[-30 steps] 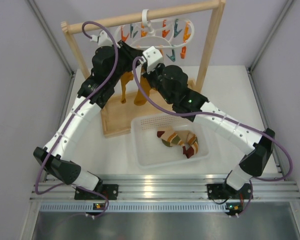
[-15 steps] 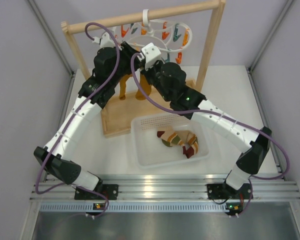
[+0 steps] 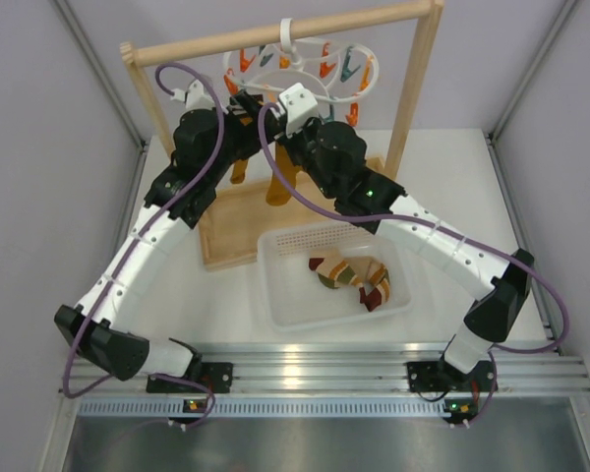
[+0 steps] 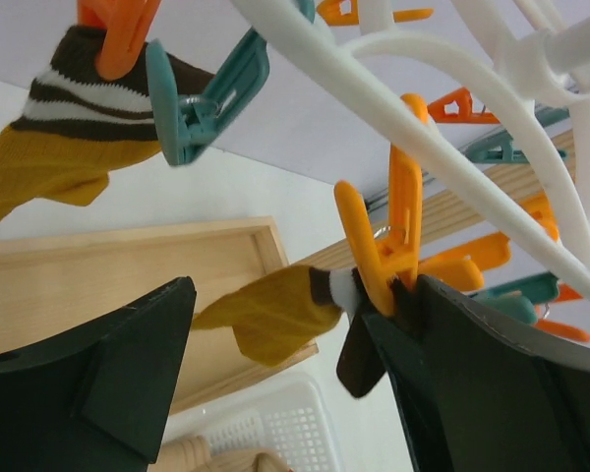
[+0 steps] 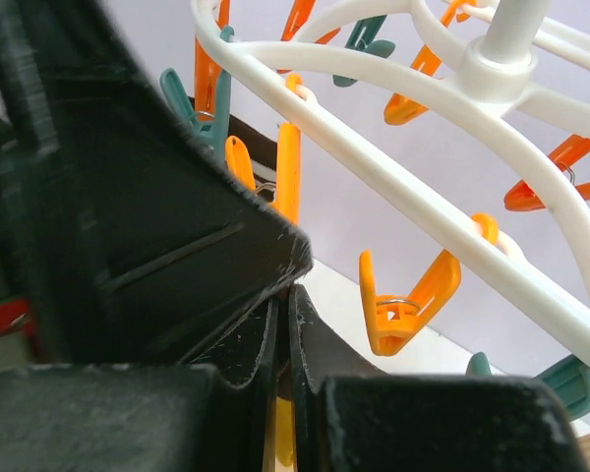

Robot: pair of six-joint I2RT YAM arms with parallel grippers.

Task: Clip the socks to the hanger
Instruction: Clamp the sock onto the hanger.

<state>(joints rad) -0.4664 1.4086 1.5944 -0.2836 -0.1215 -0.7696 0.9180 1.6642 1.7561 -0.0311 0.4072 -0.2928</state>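
The white oval hanger (image 3: 305, 61) hangs from the wooden rail, ringed with orange and teal pegs. In the left wrist view, a mustard sock (image 4: 265, 313) hangs by its dark-and-white cuff from an orange peg (image 4: 391, 236) on the hanger ring (image 4: 452, 157). A second mustard sock (image 4: 59, 157) is clipped at the upper left. My left gripper (image 4: 300, 295) is open, one finger on each side of the hanging sock, the right finger against the peg. My right gripper (image 5: 293, 285) is shut just below the ring (image 5: 393, 187), with a sliver of yellow sock (image 5: 283, 435) between its jaws.
The tall wooden rail frame (image 3: 275, 35) stands on a wooden base tray (image 3: 226, 236). A white perforated basket (image 3: 280, 295) in front holds striped socks (image 3: 354, 277). Both arms crowd under the hanger's left side, and free pegs (image 5: 403, 307) dangle close by.
My left gripper has opened wide, letting the orange peg close on the sock cuff, and the left arm has drawn back slightly. The right gripper stays shut at the hanger.
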